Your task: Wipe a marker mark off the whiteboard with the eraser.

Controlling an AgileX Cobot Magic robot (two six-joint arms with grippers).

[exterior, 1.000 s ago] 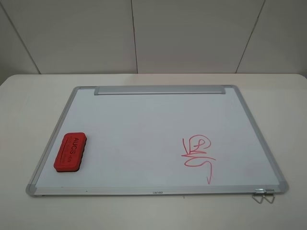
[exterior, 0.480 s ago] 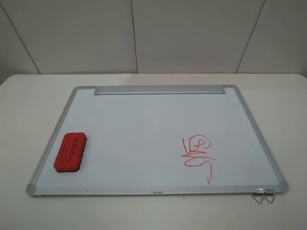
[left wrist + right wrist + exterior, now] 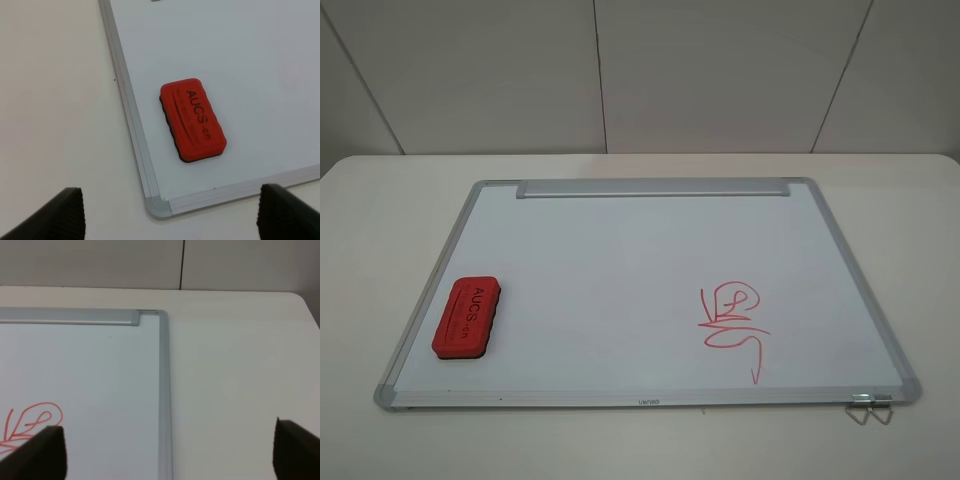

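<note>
Eraser [image 3: 193, 120] lies near the whiteboard's [image 3: 620, 260] corner beneath my wide-spread left gripper [image 3: 170, 212]. Only overhead shows the whole mark [image 3: 732, 320]; my right gripper [image 3: 165, 450], also wide, glimpses its edge.

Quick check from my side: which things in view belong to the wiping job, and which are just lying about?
Belong to the job:
- eraser, lying on the board near its left edge
- whiteboard
- red marker mark, right of centre

Just lying about:
- metal clip at the board's near right corner
- table under it all

Both grippers are open and hold nothing.
</note>
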